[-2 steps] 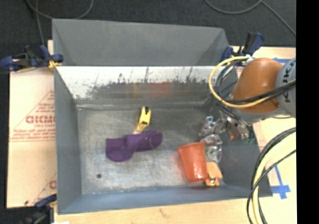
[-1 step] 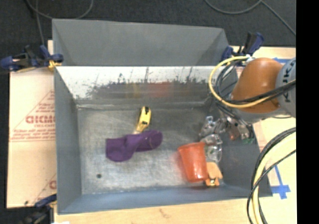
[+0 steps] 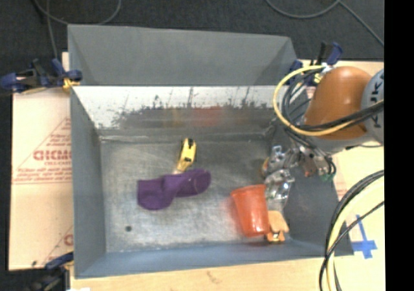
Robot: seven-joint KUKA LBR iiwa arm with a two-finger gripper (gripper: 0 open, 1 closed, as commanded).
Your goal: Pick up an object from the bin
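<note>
In the near right part of the grey bin [image 3: 85, 186] an orange cup [image 3: 249, 213] lay on the floor. A small tan and orange piece [image 3: 277, 227] sat against its right near side. The gripper [image 3: 279, 191] hung just above the cup's far right edge, low over the floor by the right wall. How far it was open could not be told, nor whether it had hold of anything. Above it sat the arm's orange wrist cover [image 3: 336, 105], with looped cables [image 3: 289, 105] around it. Left of the cup and apart from it lay a crumpled purple cloth [image 3: 173, 189]. A small yellow thing [image 3: 186, 154] lay just beyond the cloth, its near end at the cloth's far edge.
</note>
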